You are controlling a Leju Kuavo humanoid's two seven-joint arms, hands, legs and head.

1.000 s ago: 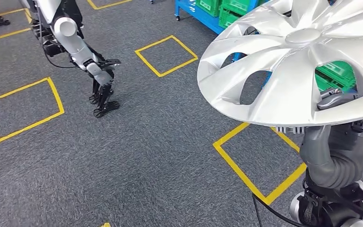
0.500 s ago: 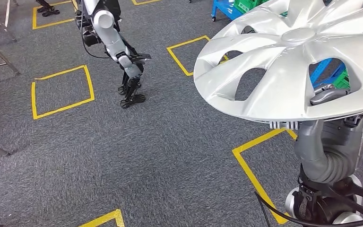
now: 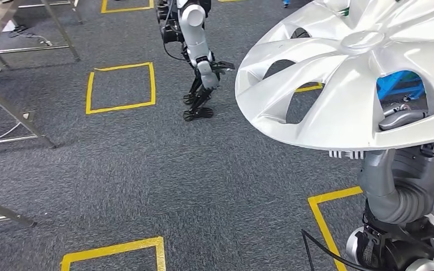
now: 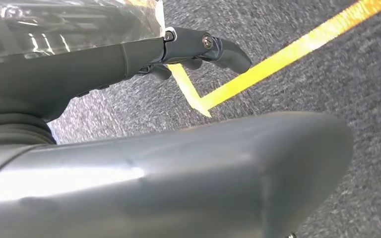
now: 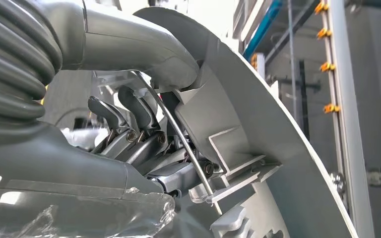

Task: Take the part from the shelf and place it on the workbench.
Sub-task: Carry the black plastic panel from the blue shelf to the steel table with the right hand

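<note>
the right hand (image 3: 404, 169) holds the part, a silver wheel cover (image 3: 344, 73), from beneath near its rim; a dark fingertip (image 3: 402, 118) pokes up through one of the cover's openings, and in the right wrist view the thumb (image 5: 144, 44) presses on the pale back of the cover (image 5: 258, 129) while darker fingers (image 5: 129, 119) curl under its ribs beside a thin wire ring. the cover rides in the air above this hand, dished face up and tilted slightly.

the left hand (image 3: 203, 93) is out of the head view, with nothing in its fingers; in the left wrist view a dark finger (image 4: 198, 44) lies straight out over the carpet (image 4: 337, 89).

below both hands lies grey speckled carpet (image 3: 164, 169) marked with yellow tape squares: one corner (image 3: 322, 209) just beside the right hand, one edge (image 3: 116, 248) at the bottom of the head view, and a full square (image 3: 121, 84) just beside another robot. beyond that square stand the metal legs of a frame (image 3: 17, 113). behind the cover, past the right hand, a blue rack (image 3: 398, 84) shows through an opening. the right wrist view shows upright shelf posts (image 5: 340, 99) with orange clips.
</note>
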